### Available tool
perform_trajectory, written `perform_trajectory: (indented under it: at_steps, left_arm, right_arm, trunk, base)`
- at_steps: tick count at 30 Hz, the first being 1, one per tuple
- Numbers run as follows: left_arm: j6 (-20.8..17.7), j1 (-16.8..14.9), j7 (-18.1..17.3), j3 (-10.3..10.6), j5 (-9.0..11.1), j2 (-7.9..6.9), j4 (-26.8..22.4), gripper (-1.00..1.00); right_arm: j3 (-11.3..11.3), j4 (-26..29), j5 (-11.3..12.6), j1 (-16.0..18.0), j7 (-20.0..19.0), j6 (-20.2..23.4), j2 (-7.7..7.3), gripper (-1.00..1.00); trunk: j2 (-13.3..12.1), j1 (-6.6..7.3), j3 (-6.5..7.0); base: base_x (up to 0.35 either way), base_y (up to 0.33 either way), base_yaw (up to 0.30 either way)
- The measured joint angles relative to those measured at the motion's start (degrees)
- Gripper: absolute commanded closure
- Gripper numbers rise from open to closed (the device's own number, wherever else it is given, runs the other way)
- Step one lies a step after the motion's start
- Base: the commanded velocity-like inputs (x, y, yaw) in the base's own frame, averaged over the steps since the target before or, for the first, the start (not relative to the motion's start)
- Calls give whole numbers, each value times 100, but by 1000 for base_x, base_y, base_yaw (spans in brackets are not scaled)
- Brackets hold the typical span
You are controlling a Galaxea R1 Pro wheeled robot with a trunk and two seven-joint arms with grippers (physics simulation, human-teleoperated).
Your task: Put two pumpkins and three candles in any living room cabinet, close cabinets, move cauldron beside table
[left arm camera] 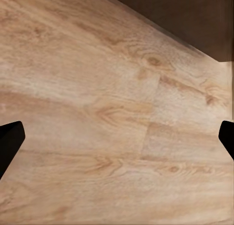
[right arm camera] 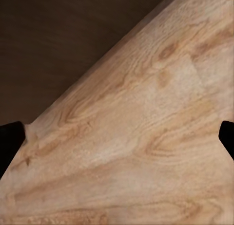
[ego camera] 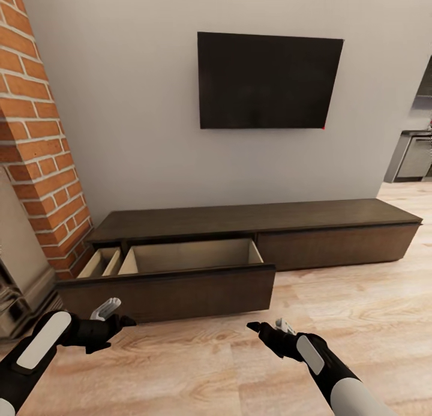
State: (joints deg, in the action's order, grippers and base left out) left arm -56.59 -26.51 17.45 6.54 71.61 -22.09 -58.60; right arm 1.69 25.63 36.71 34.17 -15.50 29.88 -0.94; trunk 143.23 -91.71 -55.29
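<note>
Cabinet (ego camera: 336, 215) drawer (ego camera: 180, 284) pulled out; left end effector (ego camera: 114, 313) and right end effector (ego camera: 270, 327) before it, both spread wide, empty.

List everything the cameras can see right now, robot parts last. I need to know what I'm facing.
cabinet: one, dark brown, long and low against the wall.
open drawer: one, pale beige inside, pulled out at the cabinet's left end; no contents visible.
television: one, black, mounted on the wall above the cabinet.
brick column: one, red-brown, left of the cabinet.
wall: one, light grey, behind the cabinet.
floor: light wood planks, in front of the cabinet.
kitchen units: grey, far right background.
left gripper: one, black, open, empty, above the floor.
right gripper: one, black, open, empty, above the floor.
</note>
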Motion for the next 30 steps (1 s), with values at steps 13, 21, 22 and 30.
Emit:
perform_trajectory:
  at_steps: [13, 21, 22, 30]
  left_arm:
    - [-9, 2, -46, -13, 10, -8, -41, -100]
    - [-4, 2, -49, -183, 7, -26, -209, -100]
    - [-6, 2, -45, -248, 6, -21, -219, -100]
    - [-9, 10, -41, -393, 4, -44, -222, -100]
  right_arm:
    - [-3, -4, -380, 1, 420, 44, 4, -100]
    - [-107, -4, -458, 2, 735, 57, 16, -100]
    - [-159, -4, -460, 2, 737, 57, 17, -100]
    - [-326, -5, -471, 1, 754, 60, 28, -100]
  trunk:
    - [-81, 44, 59]
    - [-81, 45, 56]
    - [-81, 45, 54]
    - [-81, 45, 23]
  base:
    - [-35, 0, 205]
    - [-25, 0, 278]
    - [-2, 0, 278]
    - [0, 43, 277]
